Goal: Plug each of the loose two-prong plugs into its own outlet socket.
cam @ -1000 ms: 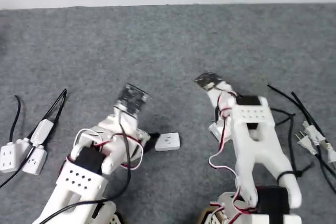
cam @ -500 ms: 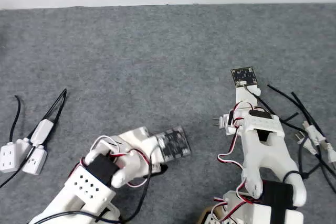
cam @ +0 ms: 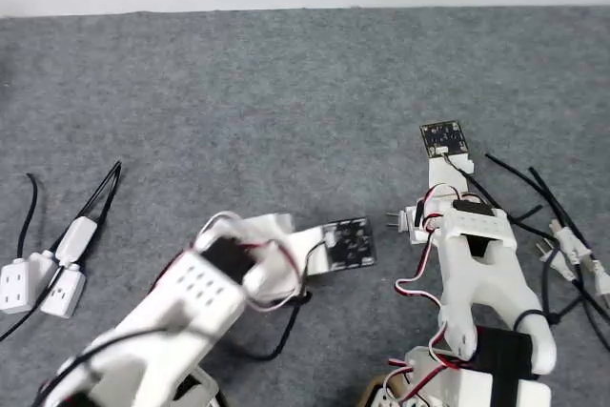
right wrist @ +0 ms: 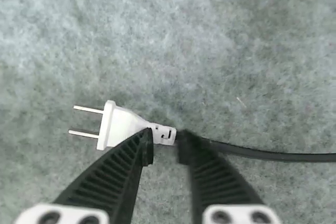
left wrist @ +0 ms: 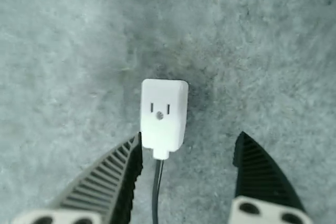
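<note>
Spare white socket blocks (cam: pixel 38 283) sit far left. Your right gripper (right wrist: pixel 164 142) is letting go of the white two-prong plug (right wrist: pixel 118 124), prongs pointing left. Your left gripper (left wrist: pixel 189 142) gapes above a rectangular white outlet socket (left wrist: pixel 164 113).

room over the far carpet (cam: pixel 286 83); cables (cam: pixel 510 171) (with loose plugs (cam: pixel 570 240)) crowd the right edge.

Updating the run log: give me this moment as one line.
left gripper open at outlet socket | right gripper opening at two-prong plug | plug not yet inserted
</note>
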You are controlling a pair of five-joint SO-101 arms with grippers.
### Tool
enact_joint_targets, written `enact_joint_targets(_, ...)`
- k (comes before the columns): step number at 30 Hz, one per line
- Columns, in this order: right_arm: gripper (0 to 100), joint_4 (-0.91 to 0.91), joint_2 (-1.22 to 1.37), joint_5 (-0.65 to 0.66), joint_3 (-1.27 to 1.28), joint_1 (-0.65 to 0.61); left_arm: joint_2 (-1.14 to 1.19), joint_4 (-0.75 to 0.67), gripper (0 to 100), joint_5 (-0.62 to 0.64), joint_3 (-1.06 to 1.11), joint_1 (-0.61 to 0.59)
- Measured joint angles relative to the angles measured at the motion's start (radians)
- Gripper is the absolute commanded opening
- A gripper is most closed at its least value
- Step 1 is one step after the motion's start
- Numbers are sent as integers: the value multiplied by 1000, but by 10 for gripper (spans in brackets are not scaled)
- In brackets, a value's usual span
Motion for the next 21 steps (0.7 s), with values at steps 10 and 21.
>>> enact_joint_targets(10, 144, 0, 0, 0, 0, 0, 419, 0, 262, -3, -206, 18)
enact_joint_targets(21, 144, 0, 0, 0, 0, 15, 598, -43, 261, -38, -330, -14)
